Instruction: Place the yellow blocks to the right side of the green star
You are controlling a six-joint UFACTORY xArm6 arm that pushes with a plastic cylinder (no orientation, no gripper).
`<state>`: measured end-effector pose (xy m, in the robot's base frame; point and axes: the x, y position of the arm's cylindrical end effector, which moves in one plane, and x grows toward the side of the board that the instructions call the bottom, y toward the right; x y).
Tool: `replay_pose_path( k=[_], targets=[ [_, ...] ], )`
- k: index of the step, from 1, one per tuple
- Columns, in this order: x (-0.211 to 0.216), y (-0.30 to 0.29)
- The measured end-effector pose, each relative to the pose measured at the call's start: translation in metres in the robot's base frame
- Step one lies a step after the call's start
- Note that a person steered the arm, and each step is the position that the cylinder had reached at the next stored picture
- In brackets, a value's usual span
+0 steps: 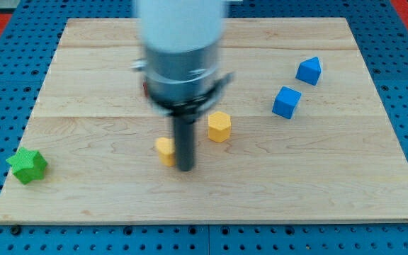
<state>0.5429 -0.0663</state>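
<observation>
step: mid-push, by the look of it. Shoving one yellow block (164,149) toward view's left, twd green star (27,165). Neither yellow placed yet.
hand: none fitted, so nothing open, shut or held. Just my tip (185,168) on the worktop (317,184); blurred.
nearest: that yellow block, touching or just beside rod on its view-left side, partly hidden behind it; shape not readable.
next out: yellow hexagon block (219,126), near rod, view-right and a bit up; apart from it, already nudged a little left.
behind rod: something red (146,88), view-top-left, mostly hidden by arm body; can't tell shape or count.
far right: two blue blocks, cube-ish one (285,102) and a peaked one (308,71), well apart from tip, off any push line.
far left: green star, well apart, near worktop's left edge, slightly lower than tip.
next move: prob. keep pushing left and a touch down; stop short so block ends just beside star's right, no knock. Then back for hexagon.
risk: block slipping off rod's side mid-push.
</observation>
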Motion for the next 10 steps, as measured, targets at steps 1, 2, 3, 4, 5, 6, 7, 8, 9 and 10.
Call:
replay_pose_path(
  k=[1,2,3,4,5,6,7,8,9,10],
  targets=[
    [-0.002,-0.058],
    [-0.01,0.043],
    [-0.031,0.065],
    [-0.048,0.002],
    [-0.032,-0.063],
    [-0.036,-0.025],
    [-0.042,0.006],
    [-0.094,-0.037],
    [-0.057,-0.105],
    [-0.01,-0.115]
  ],
)
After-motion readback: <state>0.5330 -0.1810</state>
